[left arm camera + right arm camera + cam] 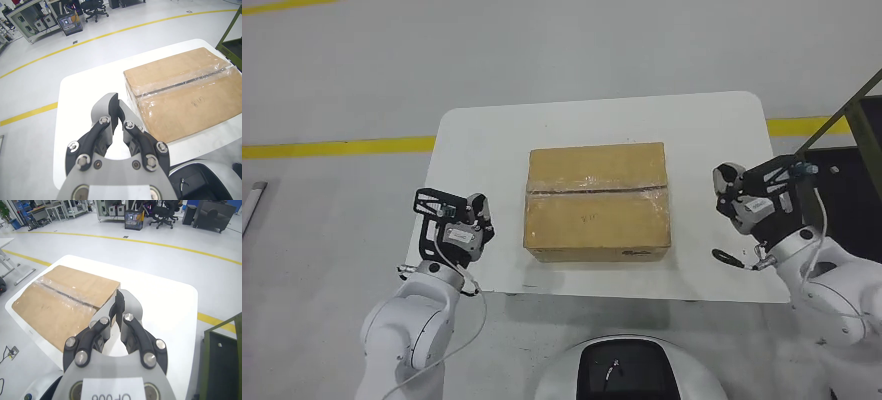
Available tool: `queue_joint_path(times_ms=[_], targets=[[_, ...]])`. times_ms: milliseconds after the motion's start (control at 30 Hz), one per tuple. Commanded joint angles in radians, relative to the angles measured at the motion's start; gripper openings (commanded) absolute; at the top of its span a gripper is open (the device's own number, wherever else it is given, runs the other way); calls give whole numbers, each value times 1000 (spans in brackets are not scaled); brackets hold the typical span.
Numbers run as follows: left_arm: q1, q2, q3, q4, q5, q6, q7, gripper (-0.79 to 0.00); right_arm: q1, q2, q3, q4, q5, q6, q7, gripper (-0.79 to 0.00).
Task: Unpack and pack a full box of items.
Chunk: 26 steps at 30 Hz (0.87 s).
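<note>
- Hovering at about 8 o'clock from the box [597, 200], my left hand [115, 101] has its fingers pressed together with nothing between them. It sits over the left margin of the table [482, 140], apart from the cardboard.
- At about 3 o'clock from the box, my right hand [119, 299] is likewise closed and empty, its dark pads meeting at the tips. It is over the right side of the table, near the box's end but not touching it.
- Between my two hands, the box rests flat on the middle of the table, with its long sides running from 9 to 3 o'clock.
- Both top flaps are folded down, and clear, wrinkled tape [181, 83] runs the whole length of the centre seam. A dark slit shows through it.
- On the flap nearer to me there is a small pen scribble [197, 101]; I cannot read it.
- At 3 o'clock, just off the table's right edge, stands a green cart [229, 30].
- Toward 12 o'clock, beyond the far edge of the table, a yellow line [342, 147] crosses the pale floor.
- Farthest off, past that line, are black office chairs [162, 213] and equipment racks.
</note>
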Motion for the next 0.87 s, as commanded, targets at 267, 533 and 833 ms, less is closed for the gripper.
queue_joint_path(times_ms=[267,533,833], targets=[[42,2,-7,-46,-19,16,8,0,-165,6,83,-78,30,-55,-19,0],[42,2,-7,-45,-19,16,8,-433,-165,6,83,-78,30,-55,-18,-422],[42,2,-7,-45,-19,16,8,-43,-165,6,83,-78,30,-55,-18,-39]])
